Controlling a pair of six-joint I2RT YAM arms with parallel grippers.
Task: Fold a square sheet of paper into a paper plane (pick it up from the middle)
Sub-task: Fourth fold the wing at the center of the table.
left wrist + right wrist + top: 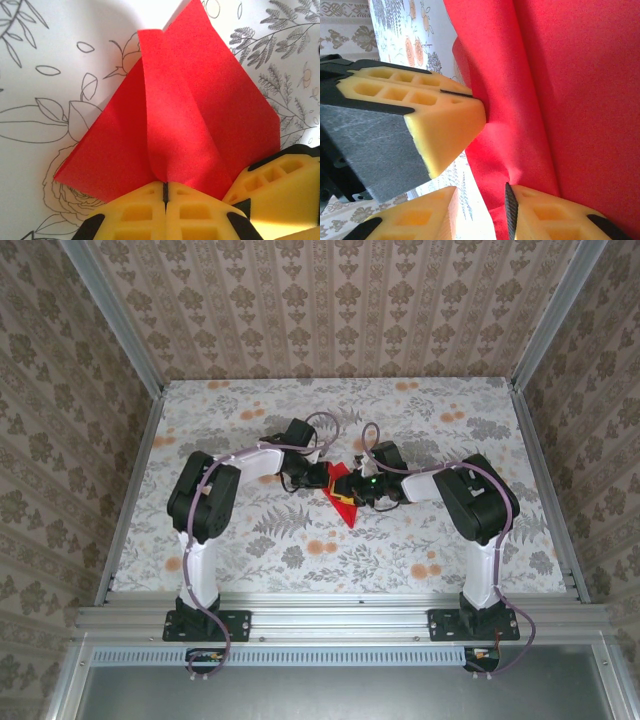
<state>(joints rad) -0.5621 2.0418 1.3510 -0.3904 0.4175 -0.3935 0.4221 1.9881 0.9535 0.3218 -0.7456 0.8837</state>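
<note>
Left claw tight on red paper

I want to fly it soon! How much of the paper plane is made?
Partly done: the red paper is already folded into a wide pointed shape. Right now the left gripper pinches its raised middle crease, with the right gripper open by its edge. Too wide for a slim dart, so more folds look needed.

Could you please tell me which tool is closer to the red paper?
Left: the left tool grips a raised fold of the red paper; the right tool straddles its edge, open.
</note>
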